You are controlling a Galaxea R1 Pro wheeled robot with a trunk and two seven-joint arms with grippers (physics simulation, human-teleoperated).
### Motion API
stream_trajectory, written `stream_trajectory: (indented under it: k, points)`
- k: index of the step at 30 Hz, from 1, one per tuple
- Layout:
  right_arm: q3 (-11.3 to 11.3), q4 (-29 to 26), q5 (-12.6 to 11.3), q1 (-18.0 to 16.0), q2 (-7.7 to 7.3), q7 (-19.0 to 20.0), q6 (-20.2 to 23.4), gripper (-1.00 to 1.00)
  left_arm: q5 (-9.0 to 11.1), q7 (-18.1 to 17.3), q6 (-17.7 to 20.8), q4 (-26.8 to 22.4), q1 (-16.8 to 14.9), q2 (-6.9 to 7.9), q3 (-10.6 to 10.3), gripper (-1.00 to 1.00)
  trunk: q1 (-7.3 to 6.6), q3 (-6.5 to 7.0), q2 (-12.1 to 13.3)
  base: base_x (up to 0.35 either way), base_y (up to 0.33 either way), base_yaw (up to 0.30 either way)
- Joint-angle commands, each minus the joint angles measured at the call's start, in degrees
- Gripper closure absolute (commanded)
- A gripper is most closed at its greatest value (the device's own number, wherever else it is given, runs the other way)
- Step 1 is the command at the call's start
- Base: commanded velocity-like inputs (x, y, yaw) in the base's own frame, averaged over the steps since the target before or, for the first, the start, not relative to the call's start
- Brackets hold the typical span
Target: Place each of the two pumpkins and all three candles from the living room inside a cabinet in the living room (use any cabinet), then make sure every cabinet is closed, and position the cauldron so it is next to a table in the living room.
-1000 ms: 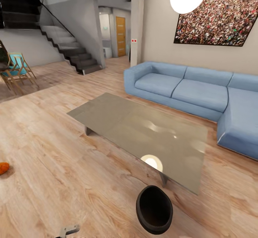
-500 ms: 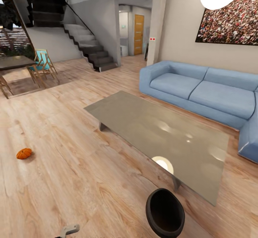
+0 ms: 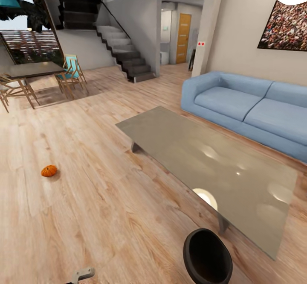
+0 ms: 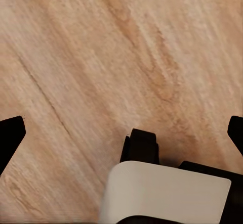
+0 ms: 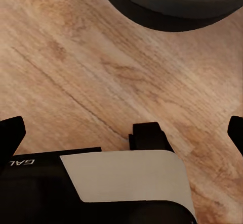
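Note:
One orange pumpkin point(image 3: 49, 171) lies on the wood floor at the left. The black cauldron point(image 3: 207, 258) stands on the floor at the bottom of the head view, close to the near corner of the low grey-topped table point(image 3: 179, 147). In the right wrist view the cauldron's rim point(image 5: 172, 6) lies just beyond my right gripper point(image 5: 123, 133), which is open with nothing between its fingers. My left gripper point(image 4: 121, 133) is open over bare floor boards. The candles and the cabinet are out of view.
A blue sofa point(image 3: 243, 104) runs behind the table at the right. A dark dining table point(image 3: 32, 69) with wooden chairs point(image 3: 70, 77) stands far left, and stairs point(image 3: 128, 57) rise at the back. A doorway point(image 3: 183, 38) shows beyond.
The camera has turned left, so the whole picture has shifted right: the pumpkin has come further in from the left edge and the dining table has come into view. Nothing itself has moved.

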Motion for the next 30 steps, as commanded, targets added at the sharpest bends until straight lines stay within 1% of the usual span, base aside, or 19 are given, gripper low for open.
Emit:
stream_trajectory:
  k: [1, 6, 23, 24, 27, 30]
  points:
    - [0.0, 0.0, 0.0, 0.0, 0.02, 0.0, 0.0, -1.00, 0.0, 0.0, 0.0, 0.0, 0.0, 0.01, 0.0, -1.00, 0.00, -0.06, 0.0, 0.000, 0.000, 0.238]
    - [0.0, 0.0, 0.0, 0.0, -0.21, 0.0, 0.1, -1.00, 0.0, 0.0, 0.0, 0.0, 0.0, 0.00, 0.0, -1.00, 0.00, -0.33, 0.0, 0.000, 0.000, 0.232]
    - [-0.1, 0.1, -0.1, 0.0, -0.08, -0.1, 0.1, -1.00, 0.0, -0.1, 0.0, 0.0, 0.0, 0.01, 0.0, -1.00, 0.00, -0.98, 0.0, 0.000, 0.000, 0.192]
    - [-0.1, 0.1, -0.1, 0.0, -0.08, -0.1, 0.1, -1.00, 0.1, -0.2, -0.1, -0.1, 0.0, -0.12, 0.1, -1.00, 0.00, -1.02, 0.0, 0.000, 0.000, 0.158]
    - [-0.1, 0.1, 0.0, 0.0, -0.05, -0.1, 0.1, -1.00, 0.1, -0.3, -0.1, -0.4, 0.0, -1.43, 0.1, -1.00, 0.00, -1.11, 0.0, 0.000, 0.000, 0.159]
    - [-0.1, 0.1, 0.0, 0.0, -0.01, -0.1, 0.4, -1.00, 0.1, -0.3, -0.1, -0.3, 0.0, -1.63, 0.1, -1.00, 0.00, -1.20, 0.0, 0.000, 0.000, 0.185]
